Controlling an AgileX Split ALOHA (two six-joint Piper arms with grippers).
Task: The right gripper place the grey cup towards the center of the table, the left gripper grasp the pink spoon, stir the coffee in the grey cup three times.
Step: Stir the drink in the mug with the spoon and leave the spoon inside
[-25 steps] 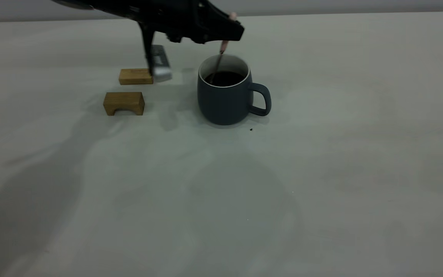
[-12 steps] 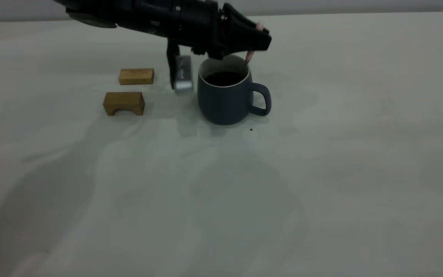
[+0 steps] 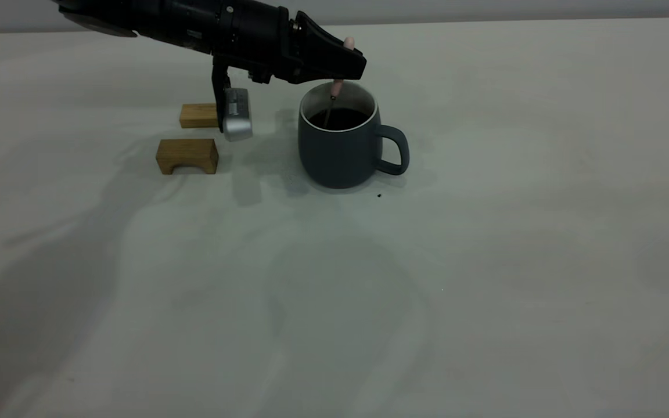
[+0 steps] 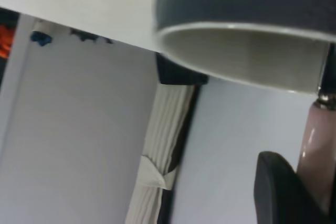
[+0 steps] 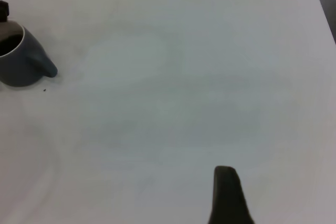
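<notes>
The left gripper [image 3: 343,61] swung back left, clamping the pink spoon [image 3: 334,90] in the coffee [image 3: 340,118].

A wide, pale grey-white tabletop [image 3: 485,261] fills nearly the whole exterior view; soft, broad shadows spread across it near its front-left corner and front middle; a tiny dark speck [image 3: 379,195] lies on the surface toward its far edge; beyond that far edge runs a plain grey wall [image 3: 514,8]; the left wrist view shows a pale panel [image 4: 68,145], a white ribbed curtain-like strip [image 4: 165,150], and orange and blue bits at one corner, too blurred to identify.
</notes>
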